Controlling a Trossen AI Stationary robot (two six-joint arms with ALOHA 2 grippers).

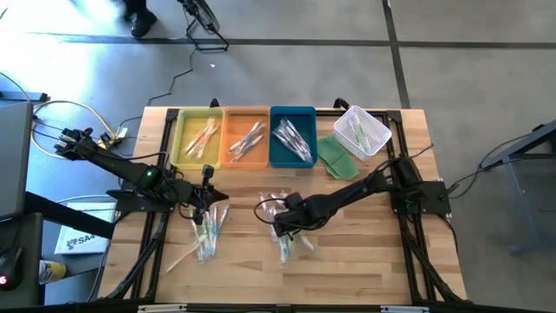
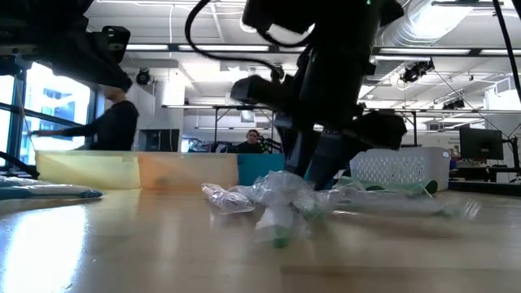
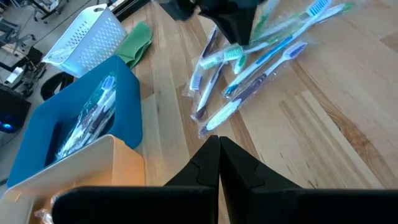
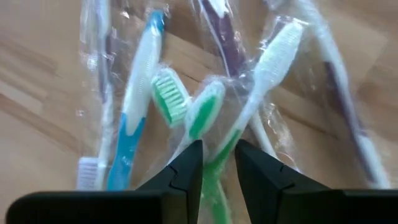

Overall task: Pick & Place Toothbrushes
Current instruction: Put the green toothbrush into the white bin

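Note:
A heap of wrapped toothbrushes lies mid-table, and my right gripper stands down in it, shut on a green-and-white toothbrush. Blue, purple and white ones lie around it on the wood. In the low view the right gripper reaches into the crinkled wrappers. A second heap lies left of centre. Above its far end my left gripper hangs shut, with nothing in it. My right gripper pinches the green-and-white toothbrush through its clear wrapper, on the green handle just behind the head, one finger on each side. The fingers come steeply from above and lie across the brush. Whether the brush is lifted off the heap I cannot tell.
At the far edge stand a yellow tray, an orange tray and a blue tray, each holding toothbrushes. Right of them lie a green cloth and a white mesh basket. People show in the room behind.

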